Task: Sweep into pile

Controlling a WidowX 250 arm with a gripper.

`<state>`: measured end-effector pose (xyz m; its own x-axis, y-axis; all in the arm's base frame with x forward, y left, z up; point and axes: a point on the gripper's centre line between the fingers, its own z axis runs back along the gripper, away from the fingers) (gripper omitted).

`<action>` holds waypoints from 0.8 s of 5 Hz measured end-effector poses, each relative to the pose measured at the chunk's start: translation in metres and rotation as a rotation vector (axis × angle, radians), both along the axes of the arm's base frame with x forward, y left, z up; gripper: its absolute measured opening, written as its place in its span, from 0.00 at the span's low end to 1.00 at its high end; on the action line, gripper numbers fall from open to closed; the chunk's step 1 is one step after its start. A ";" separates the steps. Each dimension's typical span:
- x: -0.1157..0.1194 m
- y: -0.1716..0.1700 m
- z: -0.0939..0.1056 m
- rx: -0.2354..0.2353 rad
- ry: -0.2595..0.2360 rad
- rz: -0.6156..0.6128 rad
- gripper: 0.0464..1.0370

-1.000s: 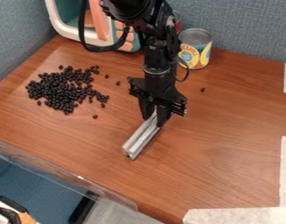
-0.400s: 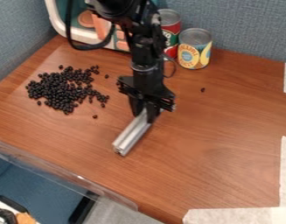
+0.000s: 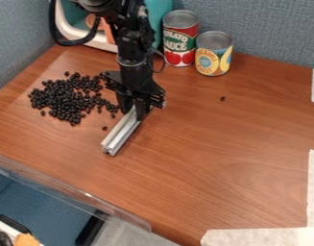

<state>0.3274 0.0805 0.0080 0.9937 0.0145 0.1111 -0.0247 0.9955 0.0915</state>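
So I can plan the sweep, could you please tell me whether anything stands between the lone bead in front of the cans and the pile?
Yes: the hand, with the metal bar, is between the bead and the pile in this view.

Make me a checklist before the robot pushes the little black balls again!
1. Gripper holds the bar: ok, by its upper end.
2. Bar beside the pile, not on top of it: ok.
3. Bar touching the table: cannot tell.
4. All balls in the pile: not ok. One ball sits far off, in front of the cans, and a few lie loose around the pile.
5. Red can and yellow can upright, away from the bar: ok.
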 end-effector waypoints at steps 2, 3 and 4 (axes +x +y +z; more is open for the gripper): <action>-0.002 0.049 -0.002 0.030 0.012 0.082 0.30; -0.003 0.062 -0.003 0.048 0.032 0.083 0.30; -0.006 0.082 -0.004 0.071 0.040 0.099 0.30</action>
<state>0.3214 0.1623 0.0043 0.9914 0.1064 0.0757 -0.1176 0.9794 0.1641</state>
